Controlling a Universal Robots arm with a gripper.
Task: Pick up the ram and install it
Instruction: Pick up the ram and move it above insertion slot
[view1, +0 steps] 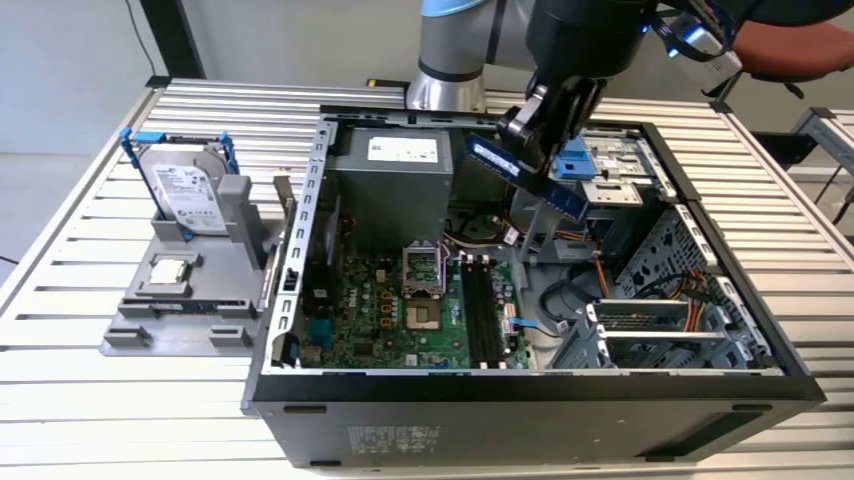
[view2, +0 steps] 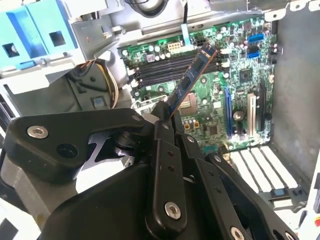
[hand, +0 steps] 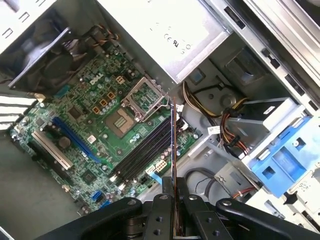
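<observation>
Exterior view: your gripper (view1: 531, 140) is clamped on the ram (view1: 558, 194) (held tilted), above the motherboard (view1: 387, 310) and its black slots (view1: 481, 310).

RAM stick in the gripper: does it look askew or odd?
Somewhat: the ram, clamped in the gripper, hangs slanted above the open computer case in the exterior view, not level with the empty black memory slots on the motherboard. No damage is visible.
</observation>
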